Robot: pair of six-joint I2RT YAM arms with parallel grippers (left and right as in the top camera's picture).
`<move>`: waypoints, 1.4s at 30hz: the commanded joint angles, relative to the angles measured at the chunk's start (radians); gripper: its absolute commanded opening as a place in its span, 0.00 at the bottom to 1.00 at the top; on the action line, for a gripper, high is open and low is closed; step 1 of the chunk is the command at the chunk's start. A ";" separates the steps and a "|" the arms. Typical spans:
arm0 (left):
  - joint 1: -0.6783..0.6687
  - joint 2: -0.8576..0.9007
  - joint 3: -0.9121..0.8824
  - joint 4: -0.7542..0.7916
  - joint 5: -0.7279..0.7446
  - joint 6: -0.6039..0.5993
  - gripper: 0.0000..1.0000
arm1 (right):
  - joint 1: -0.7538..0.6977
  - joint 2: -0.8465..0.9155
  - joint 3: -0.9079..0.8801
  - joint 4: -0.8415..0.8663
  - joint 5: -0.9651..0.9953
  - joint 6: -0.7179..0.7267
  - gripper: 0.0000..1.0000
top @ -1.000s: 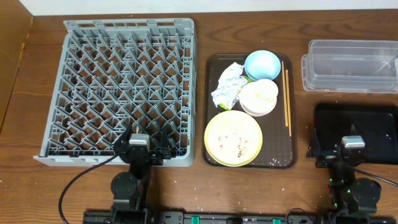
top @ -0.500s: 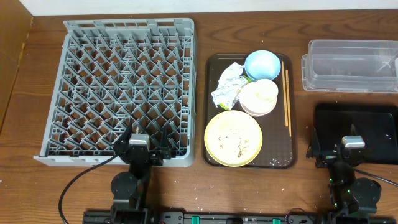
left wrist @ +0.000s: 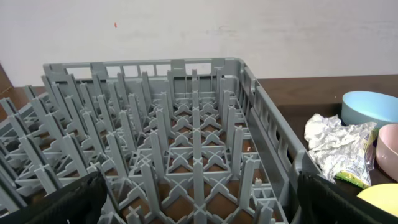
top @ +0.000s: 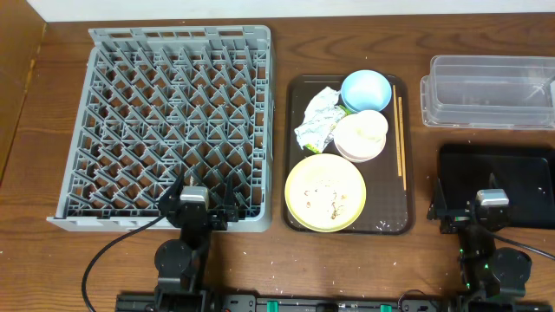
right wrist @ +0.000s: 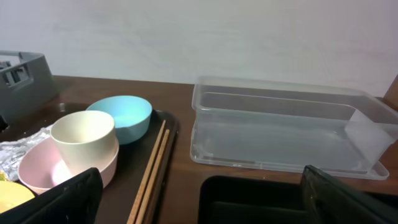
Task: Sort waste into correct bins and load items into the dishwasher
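We log left gripper [top: 205, 192] at grey rack's [top: 104, 52] near wall, right gripper [top: 492, 199] over black bin [top: 520, 160] (both spread wide, nothing held).

We are holding both arms folded low, with our left gripper [top: 205, 191] and right gripper [top: 492, 194] pointing forward, fingers spread wide apart.

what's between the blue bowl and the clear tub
The chopsticks, lying along the tray's right edge, then a strip of bare table. Clearest in the overhead view.
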 commanded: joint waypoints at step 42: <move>0.050 0.203 0.375 0.121 0.717 -0.381 0.98 | -0.011 -0.007 -0.001 -0.004 -0.005 0.010 0.99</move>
